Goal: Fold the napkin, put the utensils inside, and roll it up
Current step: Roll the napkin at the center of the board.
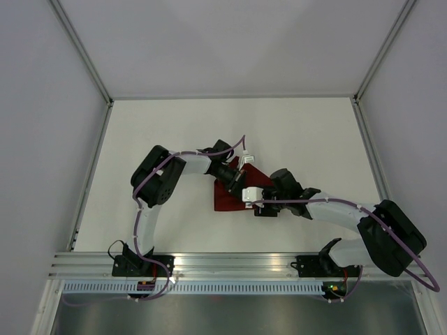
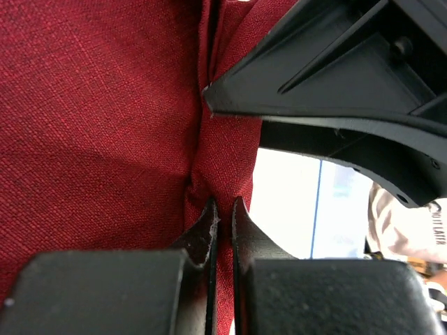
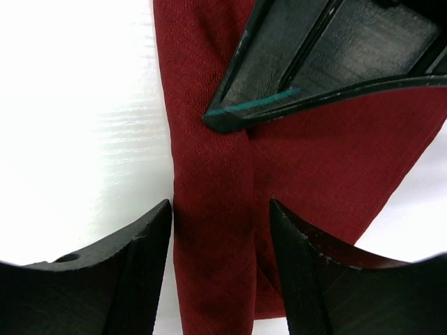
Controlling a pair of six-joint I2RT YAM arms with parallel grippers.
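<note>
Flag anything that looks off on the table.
Nothing torn or spilled. The napkin lies skewed and puckers where the left gripper pinches a fold. The right gripper stands open astride its rolled edge. No fork shows in any view; it may be hidden inside.

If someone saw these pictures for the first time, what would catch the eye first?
The dark red napkin stands out, folded in the middle of the white table, both arms bent over it. The left pincer is shut on a crease of the cloth; the right pincer is open, straddling a folded band.
</note>
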